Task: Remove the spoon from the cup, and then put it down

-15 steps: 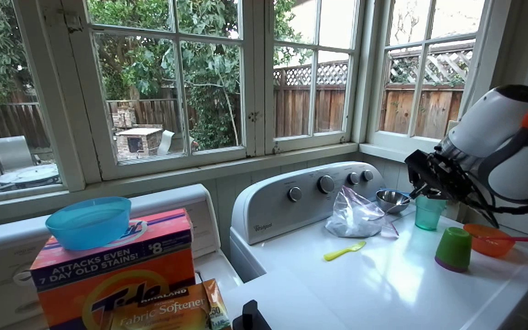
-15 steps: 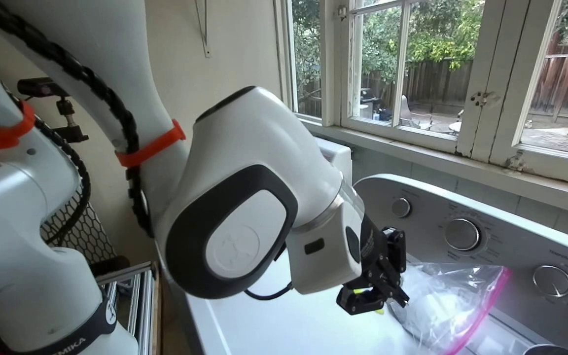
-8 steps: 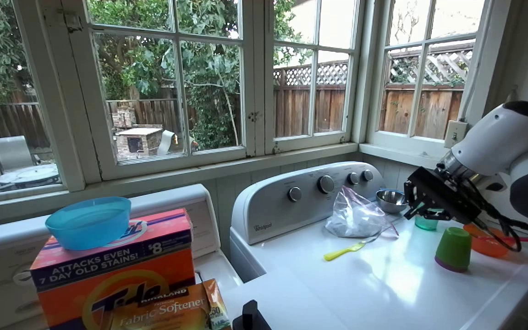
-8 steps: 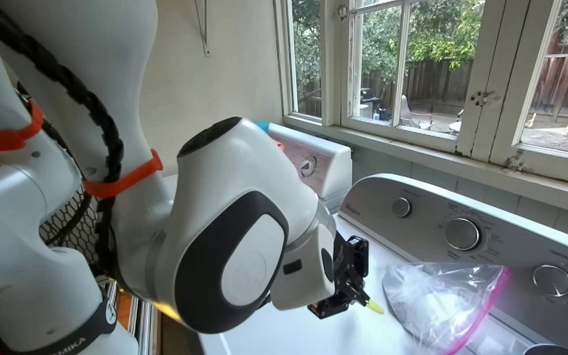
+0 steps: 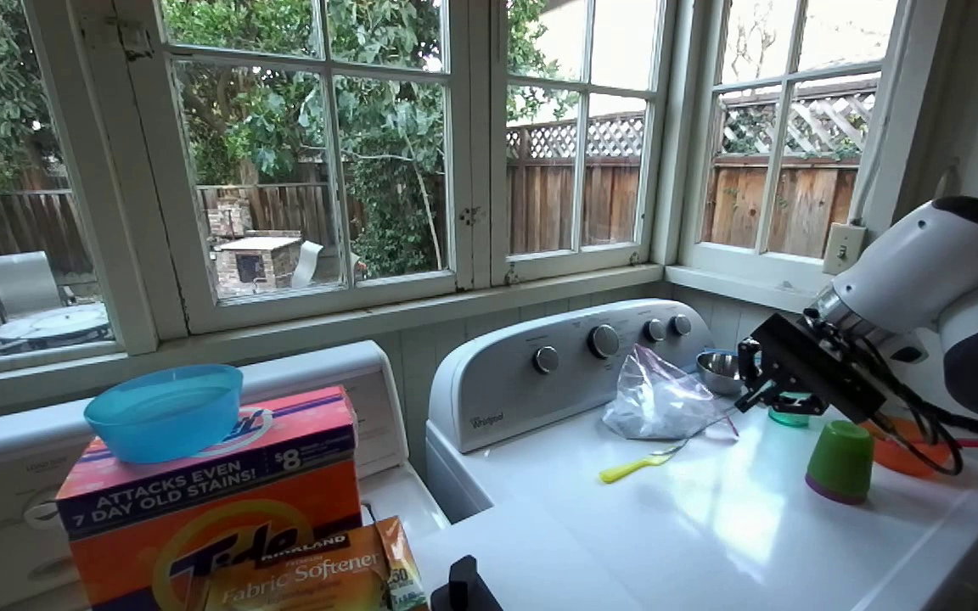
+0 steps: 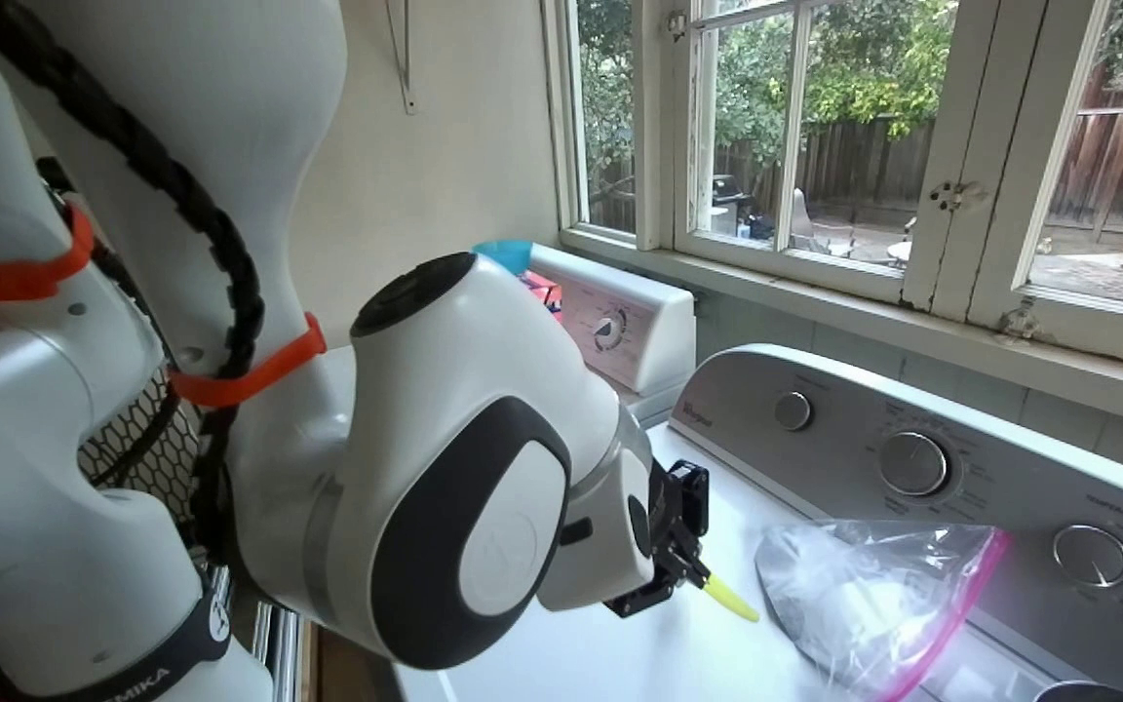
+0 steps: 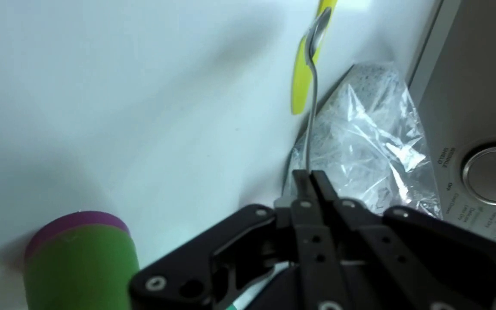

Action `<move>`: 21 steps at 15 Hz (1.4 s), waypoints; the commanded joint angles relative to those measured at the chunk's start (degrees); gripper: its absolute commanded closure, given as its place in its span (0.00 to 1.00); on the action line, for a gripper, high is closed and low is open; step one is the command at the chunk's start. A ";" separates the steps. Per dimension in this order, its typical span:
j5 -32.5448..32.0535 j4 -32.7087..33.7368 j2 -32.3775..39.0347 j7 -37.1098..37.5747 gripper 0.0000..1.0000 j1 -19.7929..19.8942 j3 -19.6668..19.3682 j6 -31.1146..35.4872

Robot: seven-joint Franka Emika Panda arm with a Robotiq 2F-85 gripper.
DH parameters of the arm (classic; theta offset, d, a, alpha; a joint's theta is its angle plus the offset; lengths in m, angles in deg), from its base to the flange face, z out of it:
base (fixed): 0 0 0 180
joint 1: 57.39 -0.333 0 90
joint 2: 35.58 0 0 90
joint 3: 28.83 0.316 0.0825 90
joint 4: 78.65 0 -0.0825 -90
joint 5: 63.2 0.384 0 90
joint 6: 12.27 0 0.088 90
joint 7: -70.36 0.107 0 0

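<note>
Spoon (image 7: 315, 88), out of the cup (image 5: 789, 417), is pinched in your end effector (image 7: 308, 173), just lowered near the plastic bag (image 7: 364, 137), so I think you only need to lay it down.

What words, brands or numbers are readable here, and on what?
"ATTACKS EVEN 7 DAY OLD STAINS!": large orange box
"$8": same box
"Tide": same box
"KIRKLAND": smaller box
"Fabric Softener": smaller box
"50", perhaps incomplete: smaller box
"Whirlpool": control panel
"TEMPERATURE": control panel
"WRINKLE SHIELD": panel
"OFF": panel
"Cool Down": panel
"EMIKA": robot arm
Other lettering: too small, blurred or covered.
</note>
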 commanded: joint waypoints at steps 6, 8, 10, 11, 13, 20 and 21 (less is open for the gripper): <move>-0.32 -0.02 8.16 -2.22 0.99 0.25 1.56 13.00; 0.40 -0.01 9.86 -4.41 0.99 0.19 1.52 13.42; 0.92 0.00 11.31 -6.45 0.99 0.02 1.44 12.91; 1.40 0.01 11.92 -7.71 0.99 -0.06 1.40 12.84; 1.92 0.03 13.20 -9.28 0.99 -0.12 1.54 13.05; 5.49 0.29 16.59 -14.78 0.64 -0.40 1.77 15.09; 6.13 0.28 17.33 -15.66 0.56 -0.41 1.87 15.23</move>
